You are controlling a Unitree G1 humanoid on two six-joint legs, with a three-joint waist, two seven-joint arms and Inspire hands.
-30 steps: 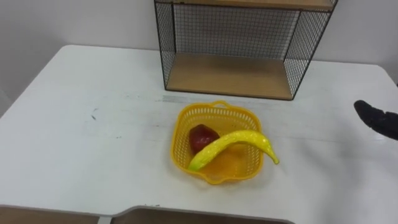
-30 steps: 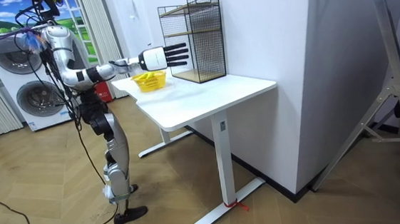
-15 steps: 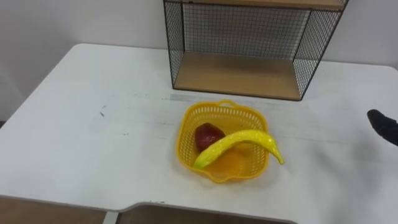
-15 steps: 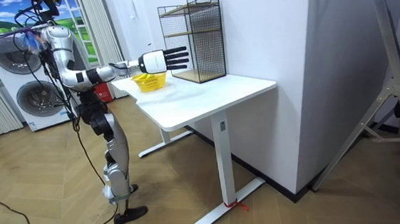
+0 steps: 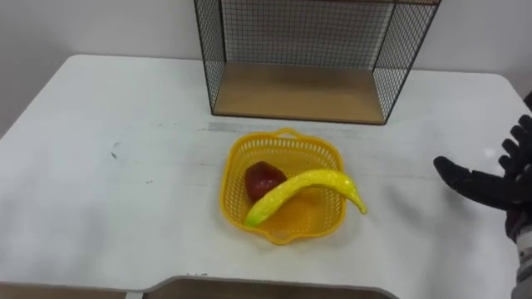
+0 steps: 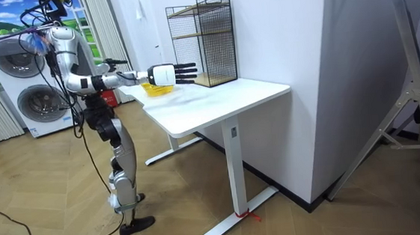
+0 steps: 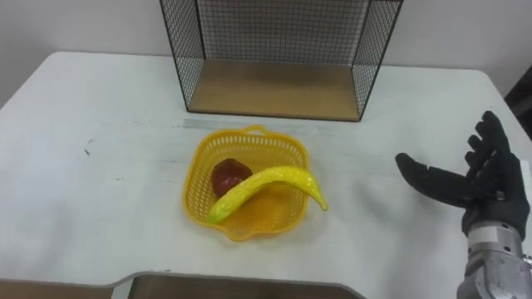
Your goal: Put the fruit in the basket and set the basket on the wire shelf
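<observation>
1 basket (image 5: 239, 159) w/ 1 banana (image 5: 303, 187), 1 red fruit (image 5: 262, 178), 1 orange; 1 wire shelf (image 5: 295, 91)

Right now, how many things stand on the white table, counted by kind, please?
Fruit: 3, a banana, a red fruit and an orange, all in the basket
Baskets: 1, the yellow basket
Shelves: 1, the wire shelf
Total: 5

Basket (image 7: 193, 195) holds banana (image 7: 264, 186), red fruit (image 7: 230, 177) and orange.
</observation>
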